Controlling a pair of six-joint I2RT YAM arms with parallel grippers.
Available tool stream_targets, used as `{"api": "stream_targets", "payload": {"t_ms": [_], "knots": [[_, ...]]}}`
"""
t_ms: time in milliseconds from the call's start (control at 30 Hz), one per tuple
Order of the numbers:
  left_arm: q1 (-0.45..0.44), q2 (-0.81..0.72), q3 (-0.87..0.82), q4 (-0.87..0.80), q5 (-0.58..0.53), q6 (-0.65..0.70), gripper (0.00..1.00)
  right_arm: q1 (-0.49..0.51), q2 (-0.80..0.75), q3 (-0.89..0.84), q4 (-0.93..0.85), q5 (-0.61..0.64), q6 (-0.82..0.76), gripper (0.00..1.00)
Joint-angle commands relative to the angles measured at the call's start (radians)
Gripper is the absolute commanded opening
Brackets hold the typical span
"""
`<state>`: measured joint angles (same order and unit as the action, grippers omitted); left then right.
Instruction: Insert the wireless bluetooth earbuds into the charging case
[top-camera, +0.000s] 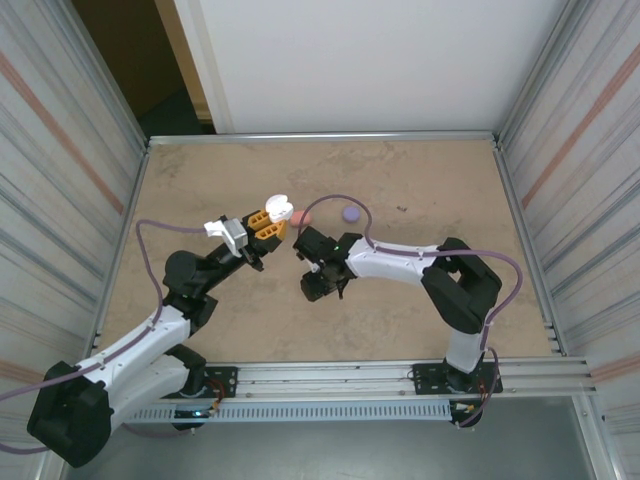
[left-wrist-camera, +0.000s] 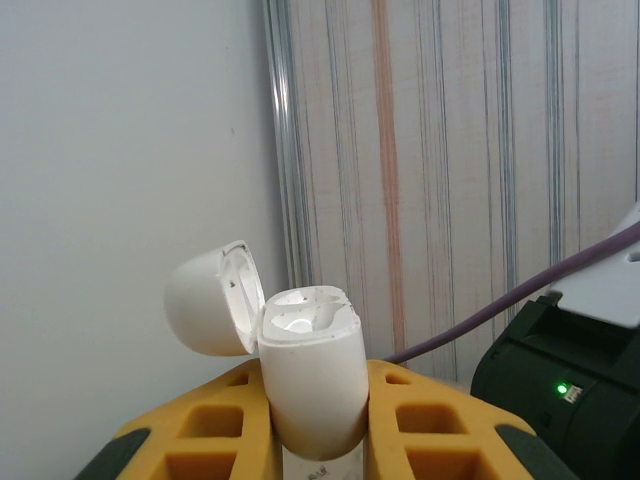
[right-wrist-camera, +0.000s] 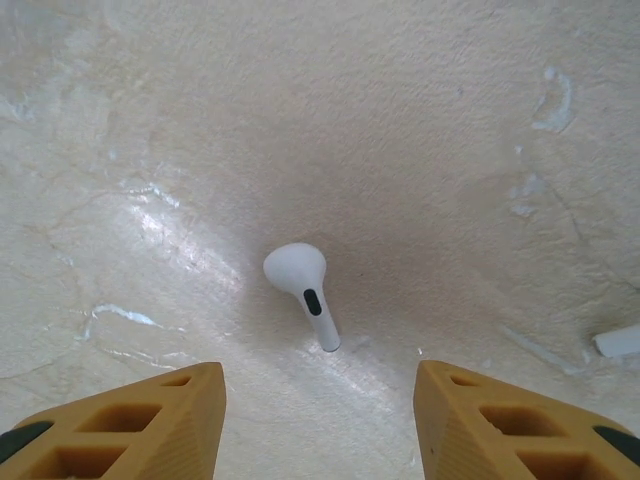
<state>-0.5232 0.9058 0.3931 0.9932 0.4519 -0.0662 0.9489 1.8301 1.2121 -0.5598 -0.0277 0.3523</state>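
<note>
Shiny table (right-wrist-camera: 480, 150), so the white earbud (right-wrist-camera: 300, 285) could squirt away when the spread right hand (right-wrist-camera: 318, 400) pinches; left hand (left-wrist-camera: 315, 405) grips the white case (left-wrist-camera: 310, 360).

The white case (left-wrist-camera: 312, 385) is smooth, matt plastic, its open rim dusted with specks. The earbud (right-wrist-camera: 298, 272) is glossy white plastic. The table (right-wrist-camera: 420, 130) looks mottled, scuffed, faintly shiny. The right gripper (right-wrist-camera: 318, 372) has matt yellow plastic fingers (right-wrist-camera: 130, 425). The side walls (top-camera: 60, 160) are pale, striped panels.
</note>
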Motion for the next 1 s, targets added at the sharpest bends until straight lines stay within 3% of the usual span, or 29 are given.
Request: {"api": "stream_targets", "payload": {"t_ms": [0, 533, 967], "knots": [[0.003, -0.03, 0.015, 0.011, 0.014, 0.016, 0.0, -0.015, -0.008, 0.049, -0.037, -0.05, -0.04, 0.51], [0.002, -0.034, 0.013, 0.004, 0.009, 0.024, 0.0, -0.03, 0.126, 0.168, -0.081, -0.057, -0.083, 0.49], [0.002, -0.025, 0.018, -0.001, 0.008, 0.026, 0.0, -0.03, 0.173, 0.184, -0.09, -0.069, -0.088, 0.41]]}}
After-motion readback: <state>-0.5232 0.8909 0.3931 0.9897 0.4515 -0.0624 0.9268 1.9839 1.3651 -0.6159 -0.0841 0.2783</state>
